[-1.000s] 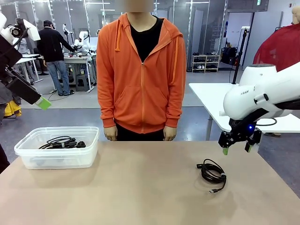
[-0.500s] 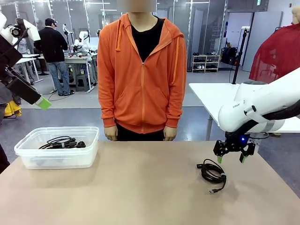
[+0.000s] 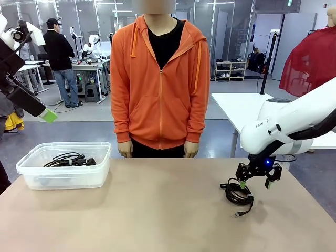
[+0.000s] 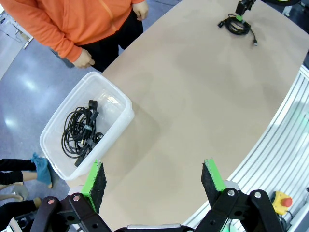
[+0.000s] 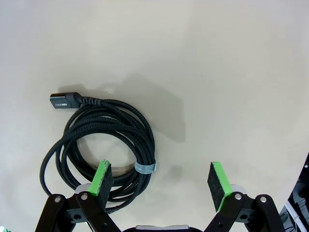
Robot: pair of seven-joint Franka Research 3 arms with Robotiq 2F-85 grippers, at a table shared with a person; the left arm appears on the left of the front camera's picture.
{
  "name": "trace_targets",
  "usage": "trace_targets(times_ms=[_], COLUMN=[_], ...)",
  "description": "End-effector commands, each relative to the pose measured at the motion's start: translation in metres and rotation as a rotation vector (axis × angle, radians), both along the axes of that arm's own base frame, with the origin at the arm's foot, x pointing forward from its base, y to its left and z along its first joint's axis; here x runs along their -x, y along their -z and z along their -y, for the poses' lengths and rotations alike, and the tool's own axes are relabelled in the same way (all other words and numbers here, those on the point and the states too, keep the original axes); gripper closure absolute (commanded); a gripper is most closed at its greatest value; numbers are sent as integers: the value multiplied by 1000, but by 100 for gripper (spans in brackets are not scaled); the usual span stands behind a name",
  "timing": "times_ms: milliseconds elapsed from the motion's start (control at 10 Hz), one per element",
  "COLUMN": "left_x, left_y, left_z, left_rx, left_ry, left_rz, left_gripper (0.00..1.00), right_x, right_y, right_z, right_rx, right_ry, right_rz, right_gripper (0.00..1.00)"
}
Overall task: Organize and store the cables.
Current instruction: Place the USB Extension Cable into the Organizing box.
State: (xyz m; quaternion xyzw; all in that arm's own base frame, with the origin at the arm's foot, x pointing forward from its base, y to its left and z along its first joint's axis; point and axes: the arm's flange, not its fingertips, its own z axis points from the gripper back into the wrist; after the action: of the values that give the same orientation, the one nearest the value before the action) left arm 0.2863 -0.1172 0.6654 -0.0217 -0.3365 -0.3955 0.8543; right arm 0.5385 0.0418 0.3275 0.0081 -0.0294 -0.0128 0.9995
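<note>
Step in hand: pick-up of the 1 loose cable, approach phase.

- Right gripper [image 3: 254, 183]: jaws spread wide, holding nothing. It hangs low over the cable [image 3: 239, 193], which lies coiled on the table [image 3: 157, 210] at the robot's right, well apart from the bin [image 3: 31, 176].
- Right wrist view: the coil sits mostly to 1 side of the gap. 1 pad [image 5: 102, 177] overlaps the coil's rim; the other is over bare table. The pale tie [image 5: 146, 167] and the strands it binds lie between the pads, nearer the first. 1 plug [image 5: 62, 101] sticks out at the coil's far side. Contact with the cable: cannot tell.
- Left gripper [image 4: 153, 175]: jaws spread, empty, held high over the table's left side, looking down on the bin.
- Stored cables [image 4: 79, 133]: 1 black tangle in the bin; count not readable.
- Person [image 3: 160, 79]: at the far edge, arms down, not taking part.

Progress (judged): mostly done; 1 cable left on the table.

Next move calls for: shift sideways so the pads straddle the tied strands, go down the rest of the way, close on that bundle. Gripping at the tie should keep the loops together. Then lift clear and carry across to the bin.

Risk: the near pad lands on top of the coil; a loop or plug trails out.
</note>
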Motion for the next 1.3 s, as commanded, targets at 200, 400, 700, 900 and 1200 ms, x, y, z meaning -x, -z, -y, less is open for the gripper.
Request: trace_targets(times_ms=[200,400,700,900,1200], left_x=[0,0,0,0,0], left_y=[-4,-4,-4,-4,-4], left_z=[1,1,1,1,1], left_rx=[-12,-12,-12,-12,-12], left_ry=[-13,-13,-13,-13,-13], left_rz=[-6,-6,-6,-6,-6], left_gripper=[0,0,0,0,0], right_x=[9,14,19,17,17], right_y=[23,25,33,25,23], right_z=[-12,-16,-18,-18,-16], right_rx=[2,8,5,0,-8], right_ry=[22,20,27,26,27], right_rz=[12,9,17,15,22], right_gripper=[0,0,11,31,57])
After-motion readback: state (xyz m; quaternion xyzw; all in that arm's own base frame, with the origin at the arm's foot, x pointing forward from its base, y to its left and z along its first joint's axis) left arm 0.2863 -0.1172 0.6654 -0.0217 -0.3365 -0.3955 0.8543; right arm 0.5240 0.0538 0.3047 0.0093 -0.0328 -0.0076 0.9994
